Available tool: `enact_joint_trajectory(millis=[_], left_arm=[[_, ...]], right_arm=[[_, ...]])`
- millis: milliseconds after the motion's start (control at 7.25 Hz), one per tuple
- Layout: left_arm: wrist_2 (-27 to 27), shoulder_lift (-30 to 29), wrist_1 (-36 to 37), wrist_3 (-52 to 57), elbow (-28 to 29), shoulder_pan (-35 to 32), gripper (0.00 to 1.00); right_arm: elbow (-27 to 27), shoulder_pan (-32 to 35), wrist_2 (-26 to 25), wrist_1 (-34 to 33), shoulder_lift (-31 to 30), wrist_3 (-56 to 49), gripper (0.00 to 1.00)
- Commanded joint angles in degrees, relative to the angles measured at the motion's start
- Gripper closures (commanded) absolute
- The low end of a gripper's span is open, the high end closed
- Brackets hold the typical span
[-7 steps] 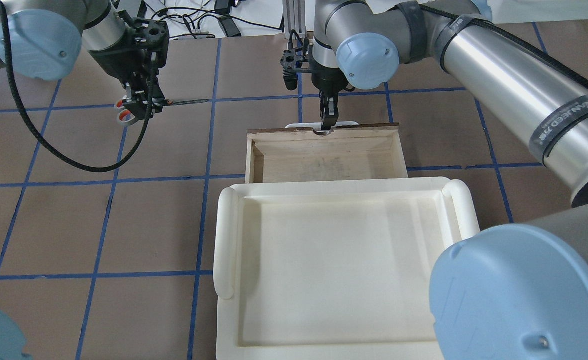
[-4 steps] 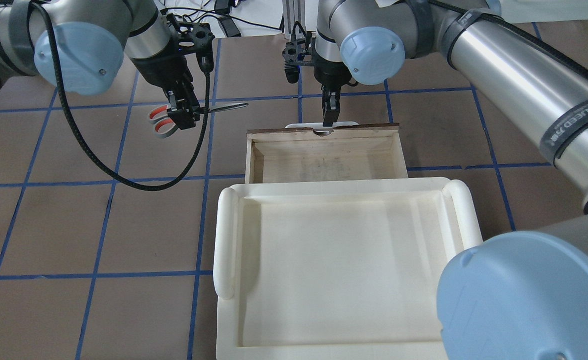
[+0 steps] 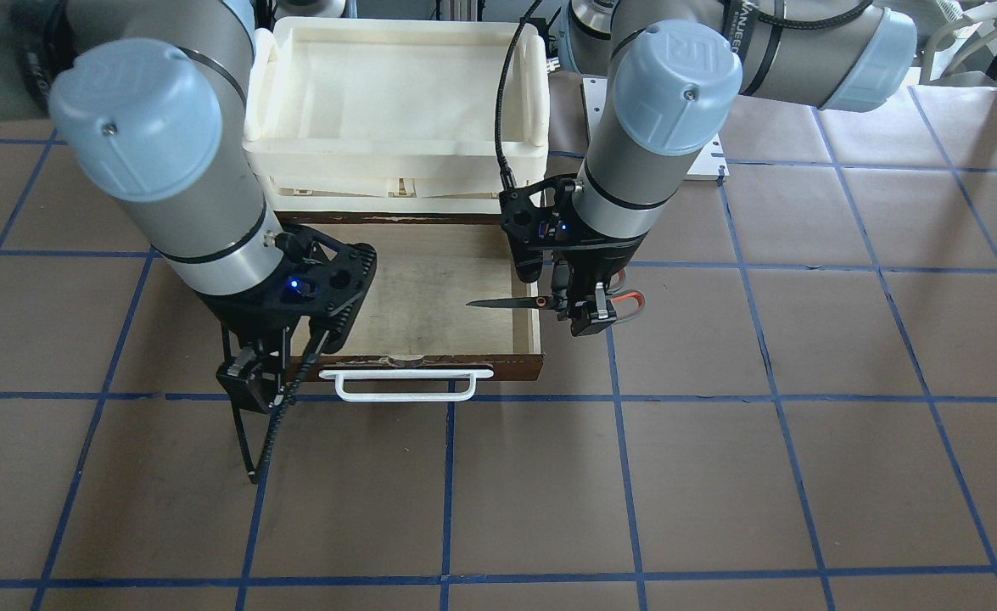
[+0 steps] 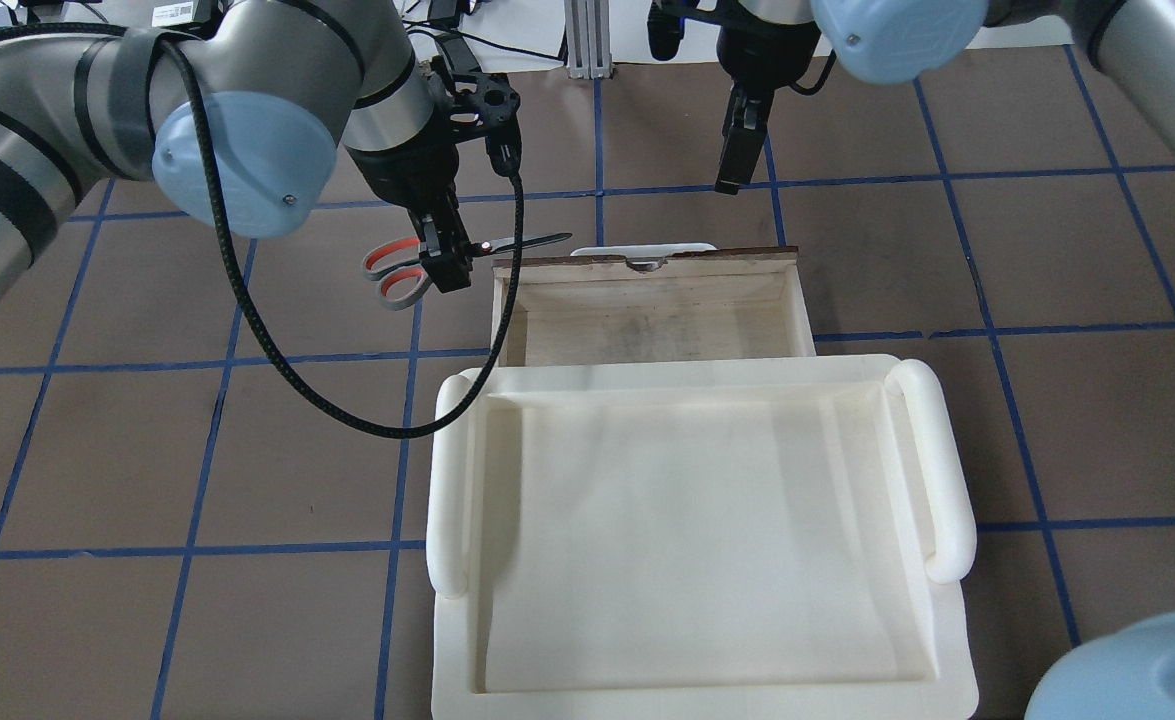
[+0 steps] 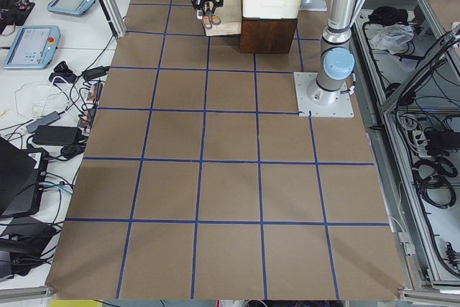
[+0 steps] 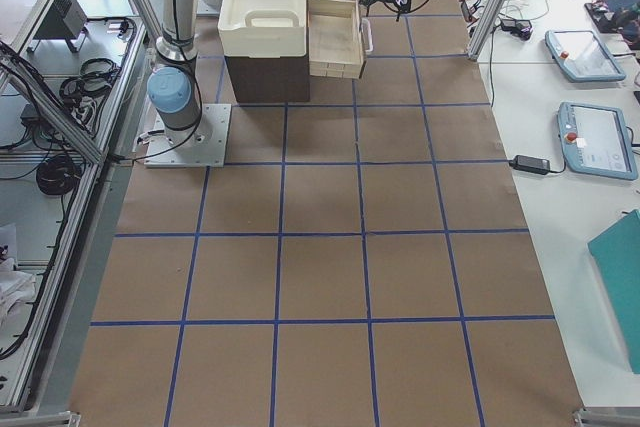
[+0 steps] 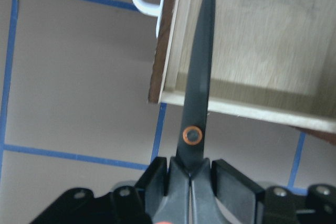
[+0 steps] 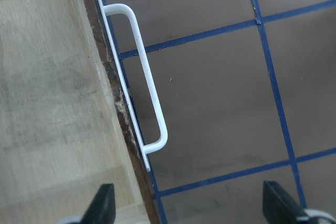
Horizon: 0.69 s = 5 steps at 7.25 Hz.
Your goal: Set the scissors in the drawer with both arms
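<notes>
Grey scissors [image 7: 199,93] clamped tight in left jaws; poked tip over open wooden drawer's [image 4: 707,258] side. Right jaws spread wide; hung above desk [image 4: 147,450] near white handle [image 3: 405,396].

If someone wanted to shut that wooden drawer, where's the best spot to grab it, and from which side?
Grab the white bar handle at its middle, coming down from above at the front of the drawer. The bar stands off the front, leaving a gap to close around. Holding it at the middle should keep the push straight, so the drawer is less likely to skew.
</notes>
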Motion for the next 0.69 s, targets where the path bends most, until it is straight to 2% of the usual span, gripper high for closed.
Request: enact_joint_trajectory(millis=[0,276,552], left_arm=[[-0.27,-0.07,1.12,-7.78,-0.18,-4.01,0.76],[0.07,-1.81,6.72,-14.28,-0.44,-9.97,0.76],[0.08,-4.1,7.79,-14.4,-0.53,-11.57,0.76]], right_arm=[[0.4,-2.63,-0.36,5.04,-6.05,12.62,0.0],[0.48,-4.05,-0.54,7.76,-9.48,27.2,0.0],[0.48,-4.05,-0.8,7.87,-10.2,45.89,0.0]])
